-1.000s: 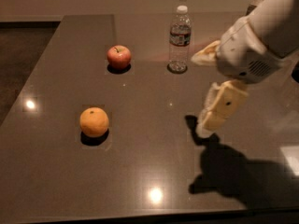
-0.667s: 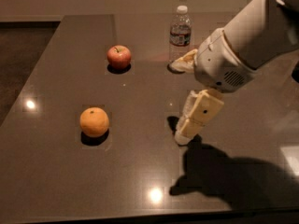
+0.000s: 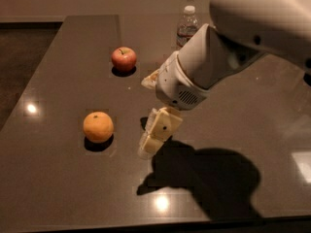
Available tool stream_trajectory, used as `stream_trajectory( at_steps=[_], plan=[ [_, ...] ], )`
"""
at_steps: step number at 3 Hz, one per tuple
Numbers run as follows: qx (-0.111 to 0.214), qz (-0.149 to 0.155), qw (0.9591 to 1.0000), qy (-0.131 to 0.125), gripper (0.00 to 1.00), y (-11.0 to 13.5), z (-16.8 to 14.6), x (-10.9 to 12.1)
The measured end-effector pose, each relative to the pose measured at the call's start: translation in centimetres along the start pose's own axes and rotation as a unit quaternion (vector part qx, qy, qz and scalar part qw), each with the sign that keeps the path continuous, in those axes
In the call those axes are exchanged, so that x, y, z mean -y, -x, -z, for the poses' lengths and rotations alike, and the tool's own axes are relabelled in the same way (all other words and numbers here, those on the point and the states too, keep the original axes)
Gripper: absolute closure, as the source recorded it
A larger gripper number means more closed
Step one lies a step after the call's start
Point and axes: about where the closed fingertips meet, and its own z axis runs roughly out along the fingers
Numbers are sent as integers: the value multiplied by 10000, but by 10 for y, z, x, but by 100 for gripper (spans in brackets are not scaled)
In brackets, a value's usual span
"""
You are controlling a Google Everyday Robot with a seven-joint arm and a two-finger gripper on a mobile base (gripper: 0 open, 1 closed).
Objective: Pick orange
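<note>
The orange [image 3: 98, 126] is round and yellow-orange with a small dark stem dot. It lies on the dark table [image 3: 63, 178] at the left, in front of the red apple. My gripper [image 3: 145, 118] is open, with one cream finger above and one below. It hovers low over the table just right of the orange and does not touch it. The white arm reaches in from the upper right.
A red apple [image 3: 123, 58] with a stem lies behind the orange. A clear water bottle [image 3: 186, 28] stands at the back, partly hidden by my arm. The table's left edge borders dark floor. My arm casts a big shadow at the front right.
My arm and gripper have moved left and toward the front, closing in on the orange. The orange, apple and bottle have not moved.
</note>
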Motion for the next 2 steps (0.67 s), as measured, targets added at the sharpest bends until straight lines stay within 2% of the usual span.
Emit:
stream_trajectory(
  at_steps=[1, 2],
  plan=[
    [36, 21, 9999, 136, 0, 19, -38, 4],
    [56, 72, 9997, 222, 0, 33, -58, 5]
  ],
)
